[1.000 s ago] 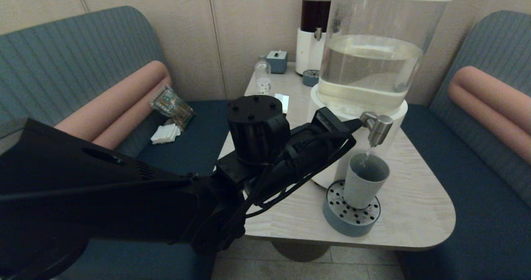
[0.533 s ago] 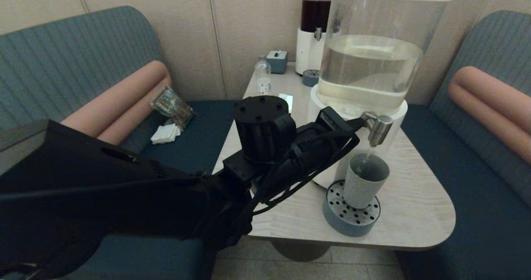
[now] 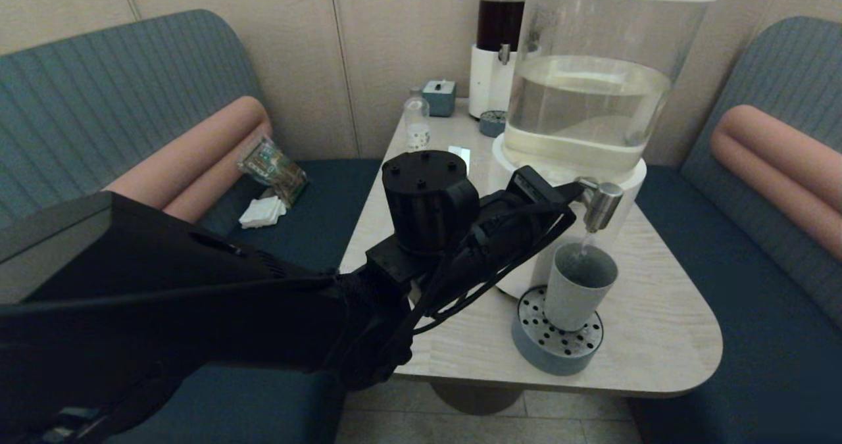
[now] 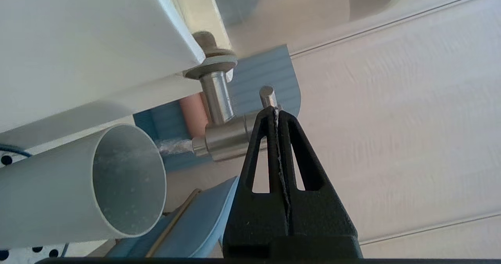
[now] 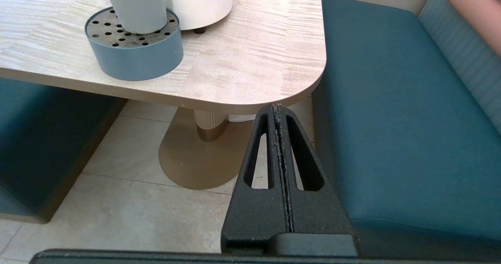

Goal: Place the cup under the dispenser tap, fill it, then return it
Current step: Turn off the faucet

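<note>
Pressing clenched left gripper (image 4: 275,109) against dispenser tap (image 3: 600,206) lever, elbow risen since earlier; cup (image 3: 579,286) unmoved beneath at six o'clock; right gripper (image 5: 278,108) clenched, parked.

the left arm has pushed a little farther forward and to the right, carrying the left gripper (image 4: 276,109) tighter against the dispenser tap (image 3: 597,204).

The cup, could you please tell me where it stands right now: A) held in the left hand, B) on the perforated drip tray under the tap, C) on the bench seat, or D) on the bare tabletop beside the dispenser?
B: the cup stands upright on the round drip tray, directly below the dispenser tap, with no hand gripping it.
</note>
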Controlling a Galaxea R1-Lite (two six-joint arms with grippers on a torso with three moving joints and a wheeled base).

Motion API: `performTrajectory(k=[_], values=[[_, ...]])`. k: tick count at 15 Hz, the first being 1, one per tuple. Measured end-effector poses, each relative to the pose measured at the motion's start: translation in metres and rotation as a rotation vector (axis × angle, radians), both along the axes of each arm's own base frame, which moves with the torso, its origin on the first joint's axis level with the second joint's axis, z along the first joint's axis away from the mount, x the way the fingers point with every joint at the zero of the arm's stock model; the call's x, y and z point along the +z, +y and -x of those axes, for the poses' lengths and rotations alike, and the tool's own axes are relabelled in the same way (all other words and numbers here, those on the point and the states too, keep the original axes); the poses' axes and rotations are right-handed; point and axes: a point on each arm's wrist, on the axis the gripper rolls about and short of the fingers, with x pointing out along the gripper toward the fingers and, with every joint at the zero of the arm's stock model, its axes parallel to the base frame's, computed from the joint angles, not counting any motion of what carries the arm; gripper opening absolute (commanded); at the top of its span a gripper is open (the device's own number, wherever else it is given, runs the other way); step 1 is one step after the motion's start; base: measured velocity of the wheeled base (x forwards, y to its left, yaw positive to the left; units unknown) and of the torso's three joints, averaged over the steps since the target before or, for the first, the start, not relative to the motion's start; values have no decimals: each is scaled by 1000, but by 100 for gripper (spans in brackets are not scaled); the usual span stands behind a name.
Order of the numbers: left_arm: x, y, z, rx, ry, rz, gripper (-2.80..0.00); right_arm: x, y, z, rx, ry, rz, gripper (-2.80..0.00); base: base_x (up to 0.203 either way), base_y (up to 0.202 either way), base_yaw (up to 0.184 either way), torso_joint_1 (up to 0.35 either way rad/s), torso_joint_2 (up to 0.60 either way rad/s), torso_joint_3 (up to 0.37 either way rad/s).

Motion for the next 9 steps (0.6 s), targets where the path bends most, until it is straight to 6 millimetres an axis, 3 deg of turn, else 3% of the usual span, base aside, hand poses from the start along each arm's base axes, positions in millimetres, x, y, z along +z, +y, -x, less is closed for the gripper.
performTrajectory(k=[9], values=[[-1, -6, -5, -1, -9, 8, -280, 0, 0, 0, 0, 0, 0, -280, 0, 0, 0, 0, 0, 0]])
